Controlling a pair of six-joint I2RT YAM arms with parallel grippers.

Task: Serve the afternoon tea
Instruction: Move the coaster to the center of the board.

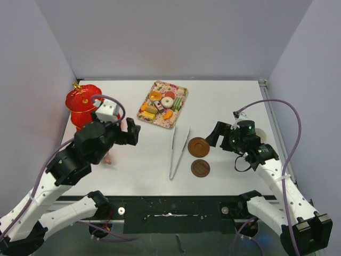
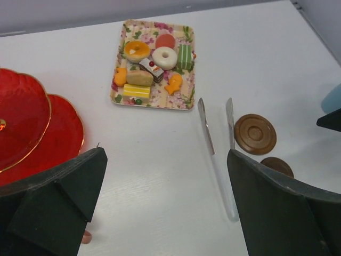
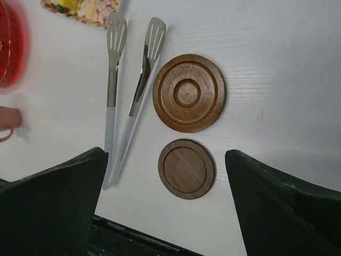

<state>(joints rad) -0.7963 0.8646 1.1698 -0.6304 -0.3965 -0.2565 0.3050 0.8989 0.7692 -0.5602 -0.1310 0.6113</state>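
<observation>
Small colourful cakes and sweets lie on a floral tray (image 1: 163, 104) (image 2: 154, 64) at the back centre. The red three-tier stand (image 1: 82, 104) (image 2: 26, 122) is at the back left. Two round brown saucers (image 1: 199, 147) (image 1: 200, 168) rest right of centre, also in the right wrist view (image 3: 189, 93) (image 3: 186, 169). A pink cup (image 1: 106, 158) (image 3: 8, 122) peeks out beneath my left arm. The light-blue cup (image 2: 331, 98) shows only as a sliver. My left gripper (image 1: 130, 133) (image 2: 166, 176) hovers open over bare table. My right gripper (image 1: 216, 136) (image 3: 166, 165) is open just right of the larger saucer.
Silver tongs with white handles (image 1: 178, 144) (image 2: 216, 133) (image 3: 128, 96) lie between the tray and the saucers, tips toward the tray. Grey walls enclose the white table (image 1: 234, 101) on three sides. A black rail runs along its near edge.
</observation>
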